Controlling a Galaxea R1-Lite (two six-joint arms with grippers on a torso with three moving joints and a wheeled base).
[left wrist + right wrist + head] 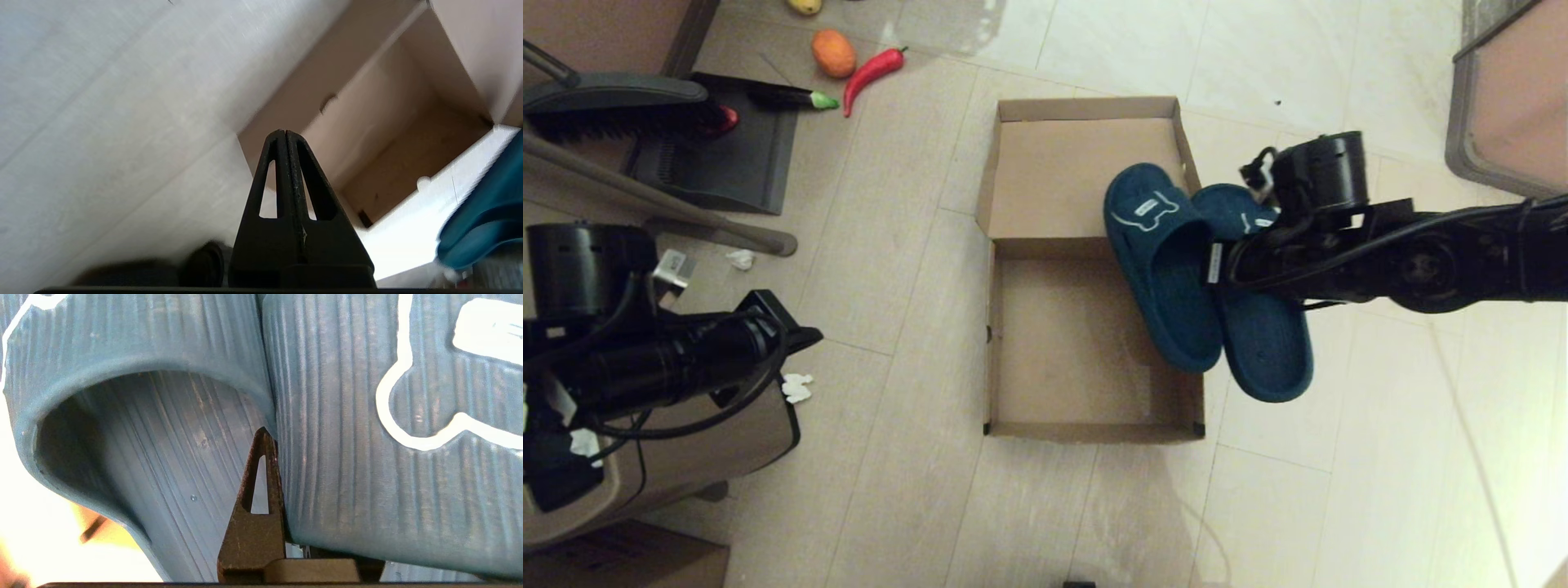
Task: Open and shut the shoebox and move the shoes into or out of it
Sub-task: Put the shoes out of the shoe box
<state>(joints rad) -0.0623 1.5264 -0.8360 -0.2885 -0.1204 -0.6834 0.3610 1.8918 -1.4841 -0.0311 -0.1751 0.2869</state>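
Your shoes [1207, 278] hang side by side over the right wall of the open shoebox [1086, 429] (lid lying behind).

right gripper [282, 457] pinching the two shoes [347, 465] together at their straps, one finger [257, 514] inside the open strap, the other hidden behind the strap with the white emblem [412, 396].

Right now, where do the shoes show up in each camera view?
Head view: the shoes, centre-right, over the open shoebox's right wall.
Left wrist view: blue edge at the frame's lower right, beyond the shoebox wall.
Right wrist view: straps fill the frame.
Shared landmark: the shoebox.
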